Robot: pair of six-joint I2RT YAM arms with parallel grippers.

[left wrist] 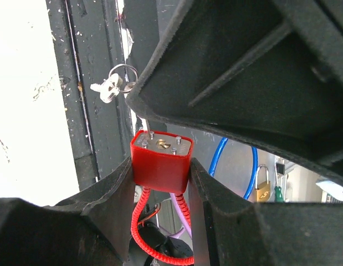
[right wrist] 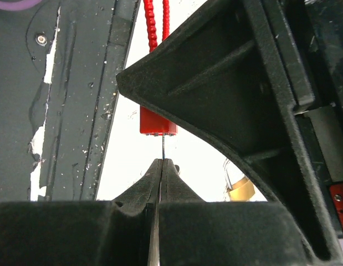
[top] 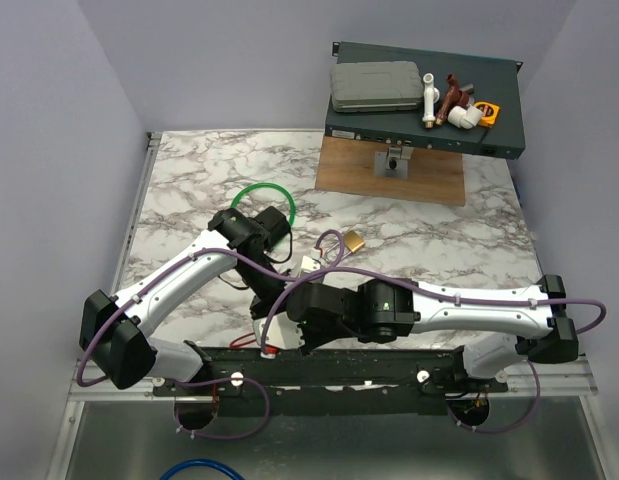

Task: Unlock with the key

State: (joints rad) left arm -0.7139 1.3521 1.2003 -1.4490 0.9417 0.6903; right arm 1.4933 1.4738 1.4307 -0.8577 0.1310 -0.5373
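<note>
Left gripper: part closed, its two fingers clamped on either side of the red lock, over the near edge of the worktop, left of the middle.
Red lock: held with its metal keyhole face toward the right gripper; a red coiled cord hangs from its other end.
Spare keys: small silver ones on a ring, dangling just beside the right gripper's finger.
Key: a thin metal blade seen edge-on, pinched between the right gripper's fingertips, with its tip at the face of the red lock. How far it has entered I cannot tell.
Right gripper: fully closed on the key, facing the red lock.
Green cable loop: lying flat on the worktop, behind the left arm.
Brass padlock: on the worktop near the middle, apart from both grippers.
Wooden board: at the far edge, right of the middle.
Dark tray: raised above the board, with a grey case on it.
</note>
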